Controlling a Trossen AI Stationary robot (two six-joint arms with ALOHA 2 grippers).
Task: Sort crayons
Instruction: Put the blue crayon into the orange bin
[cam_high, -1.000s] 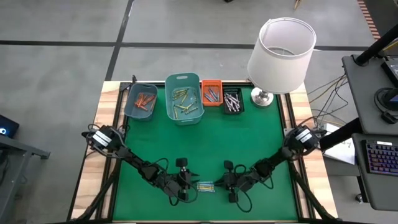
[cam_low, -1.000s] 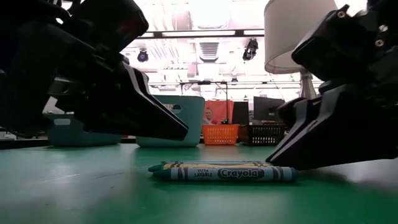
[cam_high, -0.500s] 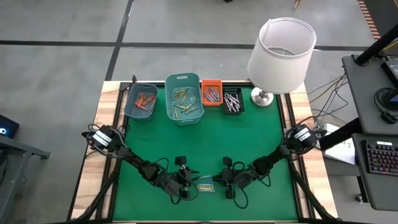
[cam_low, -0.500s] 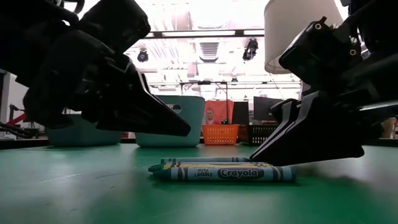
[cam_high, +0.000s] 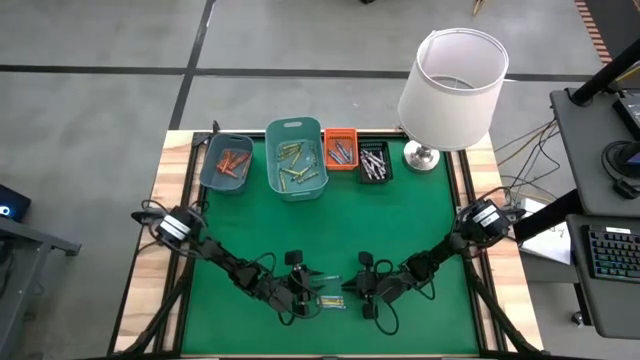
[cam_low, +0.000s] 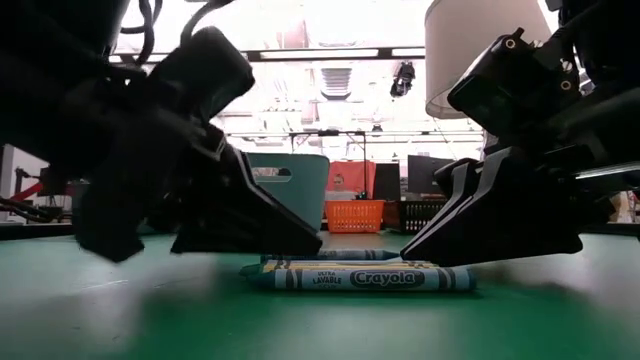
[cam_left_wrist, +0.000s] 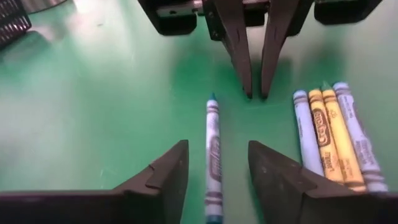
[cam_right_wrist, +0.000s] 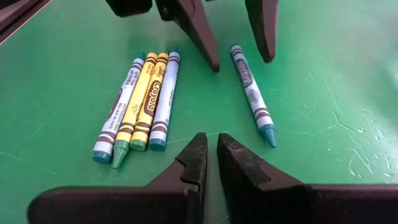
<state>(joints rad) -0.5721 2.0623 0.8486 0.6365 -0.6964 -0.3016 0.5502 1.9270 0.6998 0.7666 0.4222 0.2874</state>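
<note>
Lying flat on the green-covered table (cam_high: 400, 220) near its front edge, a single teal paper-wrapped crayon (cam_left_wrist: 212, 163) sits between the spread fingers (cam_left_wrist: 166, 177) of the left end effector (cam_left_wrist: 214, 177), which is open and not gripping it. Just beside it lies a touching row of four crayons (cam_right_wrist: 138, 99): pale blue, two yellow, pale blue. The right end effector (cam_right_wrist: 210, 163) faces them from the right with its fingers almost closed and nothing between them. Close together at the far edge stand a grey-blue plastic bin (cam_high: 226, 163), a larger teal plastic bin (cam_high: 296, 158), a small orange bin (cam_high: 340, 148) and a small black bin (cam_high: 375, 161), each holding crayons, beside a white-shaded table lamp (cam_high: 452, 75).
</note>
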